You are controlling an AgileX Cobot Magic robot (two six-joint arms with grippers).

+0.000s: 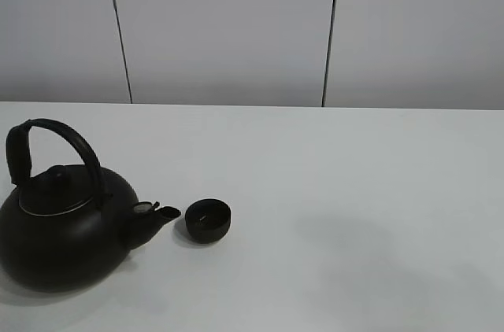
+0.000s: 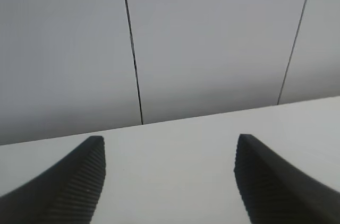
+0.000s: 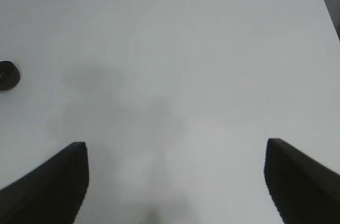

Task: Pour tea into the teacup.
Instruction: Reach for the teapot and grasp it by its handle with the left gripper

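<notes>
Jaws wide and empty on left gripper and right gripper; teacup well apart from the latter, kettle spout facing it, likely staged for pouring.

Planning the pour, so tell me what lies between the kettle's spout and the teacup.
Nothing: only a narrow strip of bare white table separates the spout from the teacup, as the exterior high view shows.
</notes>
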